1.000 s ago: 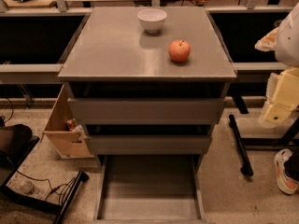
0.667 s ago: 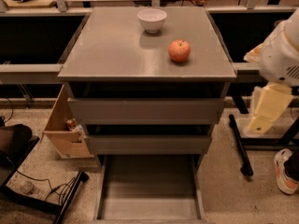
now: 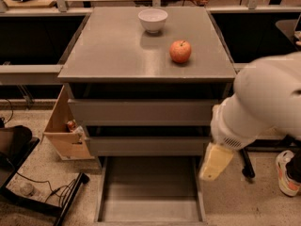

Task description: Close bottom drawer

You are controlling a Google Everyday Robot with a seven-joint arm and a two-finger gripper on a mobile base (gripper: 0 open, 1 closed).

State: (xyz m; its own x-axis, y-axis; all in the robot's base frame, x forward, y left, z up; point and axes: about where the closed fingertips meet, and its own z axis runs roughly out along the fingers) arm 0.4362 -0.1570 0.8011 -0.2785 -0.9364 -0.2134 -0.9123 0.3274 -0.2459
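The bottom drawer (image 3: 149, 192) stood pulled far out from the foot of the grey cabinet (image 3: 141, 112), below the two other grey drawer fronts, and reached toward the lower edge of the view. It showed as a long, shallow grey tray with thin side walls and a bare floor; its front panel lay at the very bottom edge, barely seen.

The white arm (image 3: 263, 102) came in from the right, bulky and blurred, and sloped down and leftward across the cabinet's right corner. At its end the pale yellowish claw (image 3: 215, 163) hung pointing down, just over the drawer's right wall near the cabinet's face. Whether the claw was wide or narrow could not be told.

On the cabinet's top surface (image 3: 108, 51) sat a white bowl (image 3: 153, 20) and a red apple (image 3: 180, 51), set apart.
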